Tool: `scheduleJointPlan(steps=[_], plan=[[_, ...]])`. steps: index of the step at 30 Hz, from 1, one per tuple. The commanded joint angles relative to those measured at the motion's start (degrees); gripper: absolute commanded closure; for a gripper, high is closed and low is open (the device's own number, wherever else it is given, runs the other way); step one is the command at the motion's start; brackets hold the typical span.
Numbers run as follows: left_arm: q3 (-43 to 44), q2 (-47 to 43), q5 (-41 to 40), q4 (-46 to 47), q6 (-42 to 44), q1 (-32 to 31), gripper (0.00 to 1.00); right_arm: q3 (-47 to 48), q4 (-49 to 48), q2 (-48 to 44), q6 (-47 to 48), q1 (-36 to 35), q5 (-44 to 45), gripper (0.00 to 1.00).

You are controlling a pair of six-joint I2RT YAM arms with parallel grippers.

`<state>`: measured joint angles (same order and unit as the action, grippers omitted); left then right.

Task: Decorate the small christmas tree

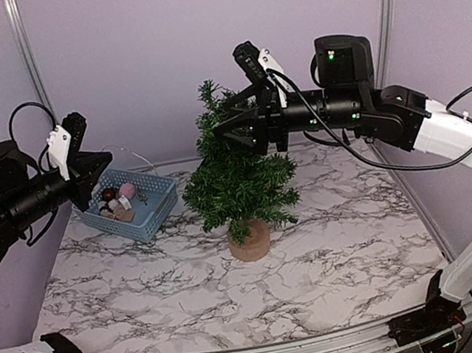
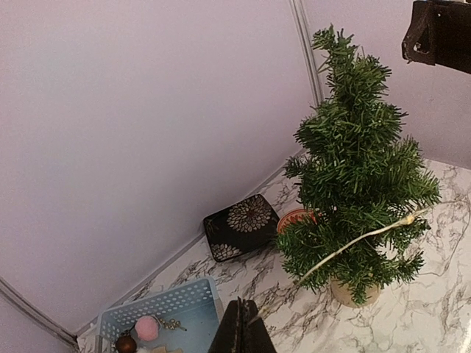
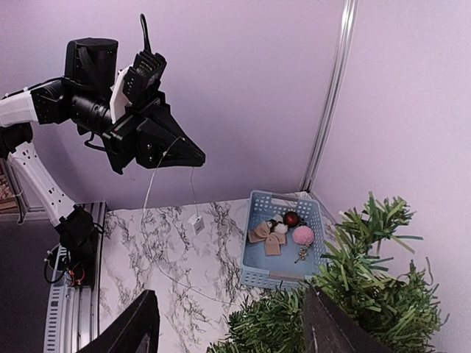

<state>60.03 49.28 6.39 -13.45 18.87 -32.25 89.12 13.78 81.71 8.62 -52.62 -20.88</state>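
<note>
The tree (image 1: 236, 176) stands on its stump in the middle of the marble surface (image 1: 339, 250), with bare room in front of it and to its right. The basket (image 1: 159, 215) sits at the back left near the wall, apart from the tree. Walls close the back and both sides.

The right claw (image 1: 230, 128) is at the upper branches from the right, well above the surface. Its jaws stand wide and hold nothing, and branches show between the fingers (image 3: 140, 327) in the right wrist view. Whether they touch the needles I cannot tell.

The left claw (image 1: 100, 166) hangs above the basket, clamped tight on a thin pale cord (image 2: 353, 243) that runs across to the tree's lower branches. Another stretch drops from the claw with a small white tab (image 3: 196, 223) on it.

A black patterned box (image 2: 241, 226) lies by the back wall behind the tree, plain only in the left wrist view. The basket's trinkets include a beige bow, a pink ball and a dark red bauble.
</note>
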Motion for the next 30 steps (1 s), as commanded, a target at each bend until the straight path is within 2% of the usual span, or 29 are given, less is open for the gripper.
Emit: scheduleJointPlan(steps=[1, 5, 7, 10, 16, 21, 30], plan=[[4.92, 4.62, -2.93, 3.63, 4.66, -5.46, 1.0, 0.59, 0.98, -1.92, 0.05, -0.38, 0.28, 0.35], [9.99, 9.76, -7.81, 4.75, 7.04, -10.45, 1.0, -0.33, 0.7, -2.77, -1.2, -0.44, -2.1, 0.32], [11.97, 12.36, -10.33, 5.51, 7.83, -12.3, 1.0, -1.14, 0.51, -2.94, -1.91, -0.43, -3.3, 0.23], [14.65, 15.26, -11.61, 6.76, 8.44, -14.32, 1.0, -2.44, -0.76, -3.09, -3.64, -0.44, -4.84, 0.22], [17.9, 19.78, -15.42, 7.82, 10.91, -18.47, 1.0, -3.53, -4.12, -1.81, -7.18, -0.47, -8.67, 0.28], [19.02, 22.46, -18.93, 8.29, 12.79, -21.26, 1.0, -3.43, -6.66, -0.5, -9.88, -1.02, -11.85, 0.28], [19.6, 23.69, -20.99, 10.32, 12.22, -22.74, 1.0, -1.62, -6.89, 3.73, -12.18, -3.66, -7.27, 0.35]])
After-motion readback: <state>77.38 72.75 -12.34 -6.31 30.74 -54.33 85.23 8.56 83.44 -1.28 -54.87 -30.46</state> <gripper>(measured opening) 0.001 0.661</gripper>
